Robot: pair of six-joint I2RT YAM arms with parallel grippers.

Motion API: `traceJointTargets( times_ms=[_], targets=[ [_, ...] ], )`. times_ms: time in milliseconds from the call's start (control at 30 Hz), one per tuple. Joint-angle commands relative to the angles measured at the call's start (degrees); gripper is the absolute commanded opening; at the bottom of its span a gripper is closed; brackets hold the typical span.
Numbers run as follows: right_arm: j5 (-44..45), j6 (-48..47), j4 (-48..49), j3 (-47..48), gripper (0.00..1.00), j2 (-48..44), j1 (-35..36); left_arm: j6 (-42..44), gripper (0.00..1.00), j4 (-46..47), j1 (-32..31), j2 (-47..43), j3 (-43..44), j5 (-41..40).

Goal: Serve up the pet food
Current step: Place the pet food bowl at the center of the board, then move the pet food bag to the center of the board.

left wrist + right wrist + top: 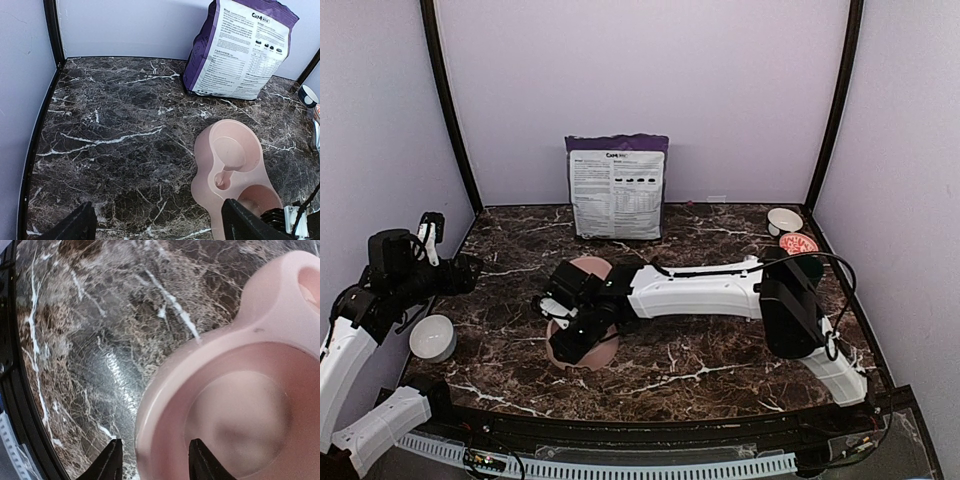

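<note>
The pink double bowl point(588, 266) lies in the middle of the marble table, and both its wells look bare point(230, 155). My right gripper point(566, 338) reaches over its near well. In the right wrist view the right gripper point(154, 450) is open, its two fingers straddling the bowl's rim point(165, 405) with a gap on each side. A small red-and-white patterned bowl is at the far right. At the left side my left gripper point(460, 272) hangs above the table, open and with nothing in it point(157, 215).
The purple-and-white bag point(617, 187) stands upright against the back wall, also in the left wrist view point(240, 50). A white bowl point(433, 337) sits near the left arm. Another small white bowl point(784, 220) stands behind the patterned bowl. Walls close in three sides.
</note>
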Motion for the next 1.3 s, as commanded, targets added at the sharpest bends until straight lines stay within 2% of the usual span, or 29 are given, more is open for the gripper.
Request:
traceJointTargets(
  times_ms=[0, 167, 267, 300, 433, 533, 733, 967, 1267],
  targets=[
    [-0.53, 0.7, 0.47, 1.4, 0.53, -5.5, -1.33, 0.29, 0.89, 0.91, -0.17, -0.51, -0.7, -0.45],
    [0.71, 0.67, 1.66, 1.23, 0.69, -10.72, -2.81, 0.38, 0.89, 0.96, -0.13, -0.22, -0.65, 0.03],
    [1.98, -0.32, 2.26, 1.22, 0.72, -14.23, -5.16, 0.38, 0.89, 0.91, -0.2, -0.31, -0.7, -0.05],
    [3.12, -1.1, 2.48, 1.01, 0.72, -15.38, -5.97, 0.35, 0.89, 0.9, -0.14, -0.45, -0.7, -0.07],
    [12.61, -5.62, 3.47, -0.19, 0.88, -19.28, -8.51, 0.38, 0.89, 0.99, -0.14, -0.97, -0.78, -0.16],
    [16.23, -7.76, 4.31, -1.02, 0.94, -21.31, -11.53, 0.45, 0.89, 1.05, -0.14, -0.9, -0.83, -0.16],
    [15.76, -8.49, 7.88, -2.76, 0.98, -24.07, -20.03, 0.43, 0.89, 1.11, -0.15, -0.35, -0.85, -0.09],
    [12.21, -9.26, 9.78, -1.05, 0.99, -23.33, -27.5, 0.25, 0.89, 1.0, -0.14, -0.7, -0.87, -0.73],
    [0.34, -9.96, 15.18, -0.08, 0.95, -19.55, -36.1, 0.37, 0.89, 1.09, -0.13, -0.37, -0.88, -0.46]
  ],
)
